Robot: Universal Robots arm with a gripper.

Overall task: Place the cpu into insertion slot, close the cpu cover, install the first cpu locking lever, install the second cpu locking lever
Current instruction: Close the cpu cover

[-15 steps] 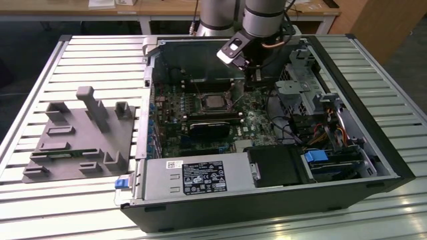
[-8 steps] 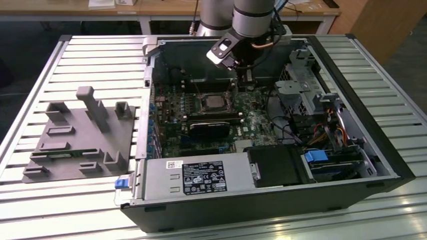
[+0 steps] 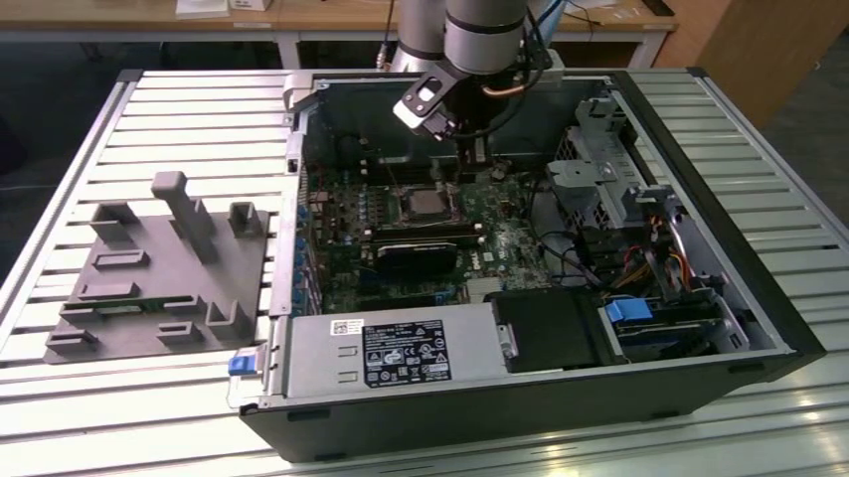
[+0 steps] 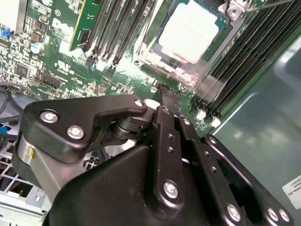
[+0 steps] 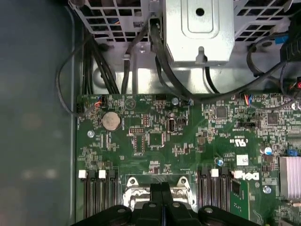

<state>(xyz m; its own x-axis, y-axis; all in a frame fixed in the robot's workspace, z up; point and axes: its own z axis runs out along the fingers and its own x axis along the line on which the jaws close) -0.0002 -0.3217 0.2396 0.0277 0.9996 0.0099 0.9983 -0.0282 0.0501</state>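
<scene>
From my remote station I see the gripper (image 4: 165,95), black fingers pressed together on nothing, low over the green motherboard (image 5: 155,122) just beside the insertion slot (image 3: 402,205), where the cpu (image 4: 190,30) lies flat, framed by the silver cpu cover (image 4: 155,60).

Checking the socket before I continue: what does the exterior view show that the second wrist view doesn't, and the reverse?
Exterior view: the whole open case on the slatted table, a grey fixture tray at the exterior view's left. Second wrist view: the cpu cover as a silver frame, white memory-slot clips nearby. Both: the cpu and the shut gripper close by it.
</scene>
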